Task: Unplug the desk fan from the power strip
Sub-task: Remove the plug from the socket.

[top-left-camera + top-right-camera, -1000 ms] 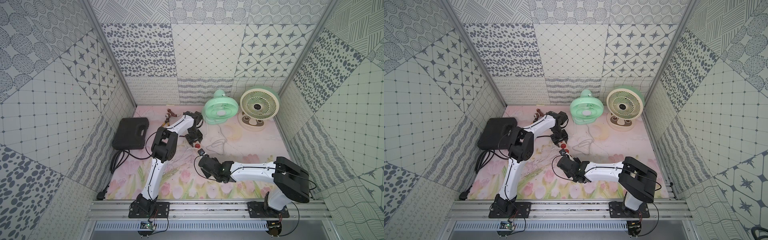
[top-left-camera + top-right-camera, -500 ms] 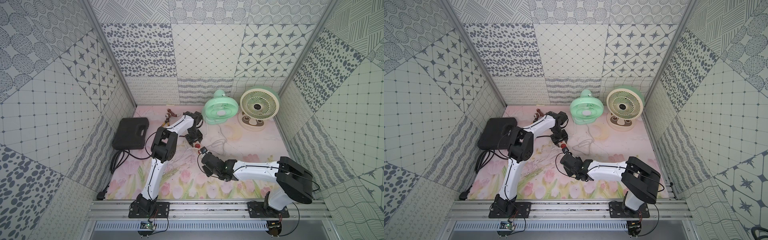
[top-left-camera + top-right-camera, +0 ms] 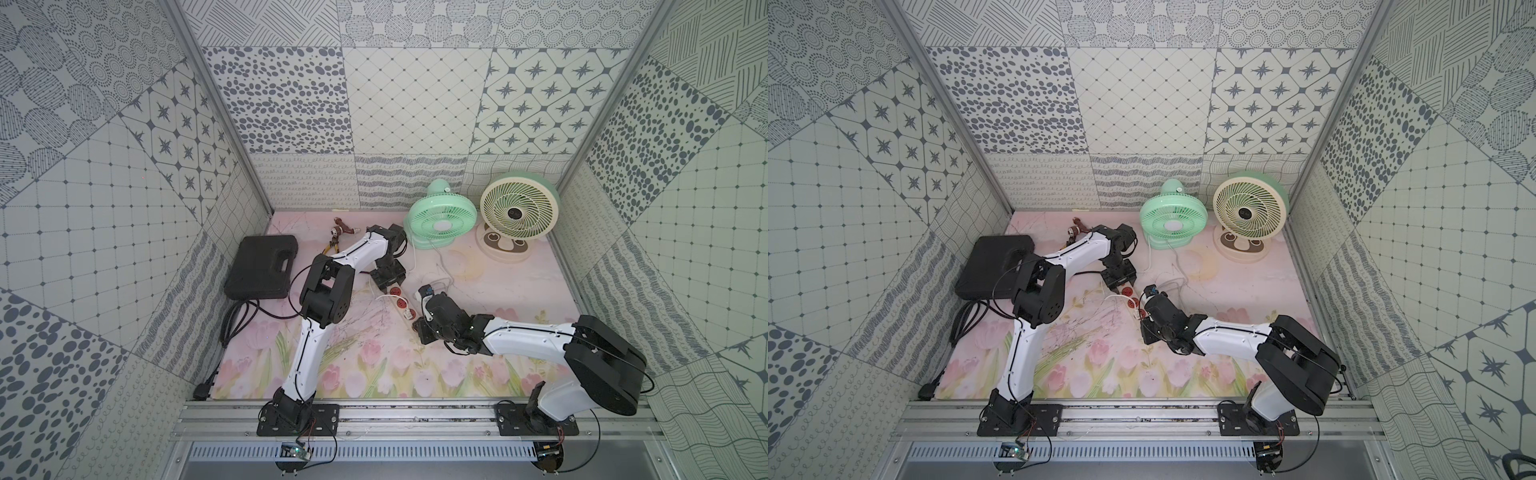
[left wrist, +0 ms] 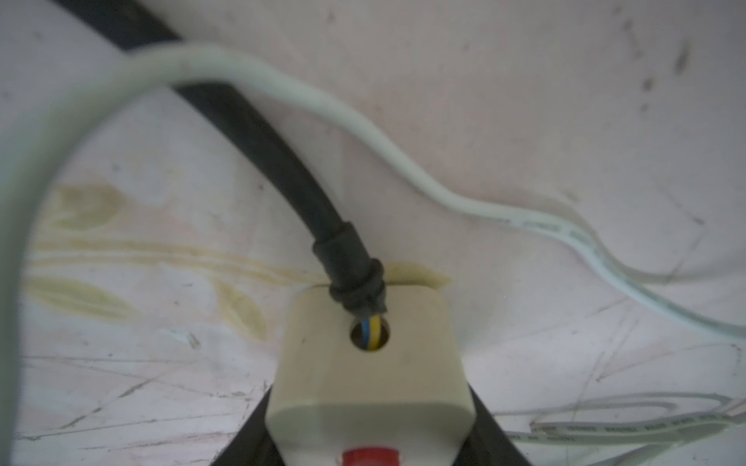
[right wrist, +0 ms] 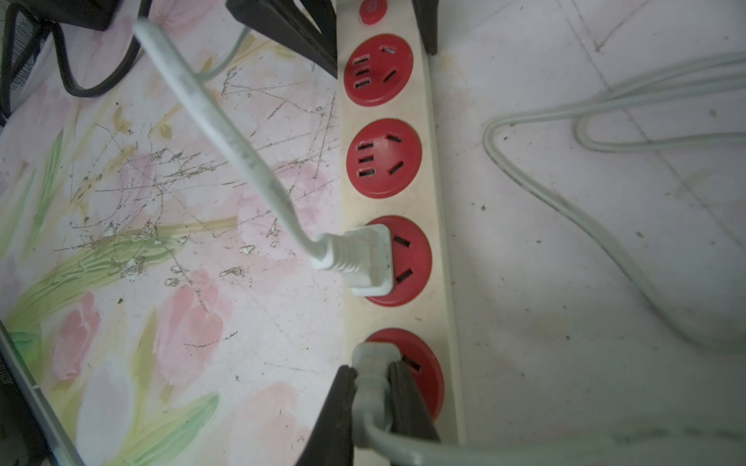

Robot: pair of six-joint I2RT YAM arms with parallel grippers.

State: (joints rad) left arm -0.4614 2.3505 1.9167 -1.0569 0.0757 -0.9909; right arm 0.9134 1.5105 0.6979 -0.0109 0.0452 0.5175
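The cream power strip [image 3: 400,302] [image 5: 387,201] lies mid-mat, with four red sockets in a row. A white plug [image 5: 363,258] sits in the third socket. My right gripper [image 5: 372,367] [image 3: 415,320] is shut on a grey-white plug [image 5: 375,355] at the fourth, end socket. My left gripper [image 4: 371,435] [image 3: 388,282] is shut on the strip's switch end, where the black cord [image 4: 282,161] enters. A mint-green desk fan [image 3: 441,220] and a cream desk fan [image 3: 518,212] stand at the back. I cannot tell which fan the held plug's cord belongs to.
A black tool case [image 3: 262,266] lies at the left, with coiled black cord [image 3: 239,320] in front of it. Pliers [image 3: 331,248] rest near the back wall. Loose white cords [image 3: 436,278] loop on the mat between the strip and the fans.
My right wrist has shifted slightly to the right and back while staying shut at the strip's end. The left arm has not moved.
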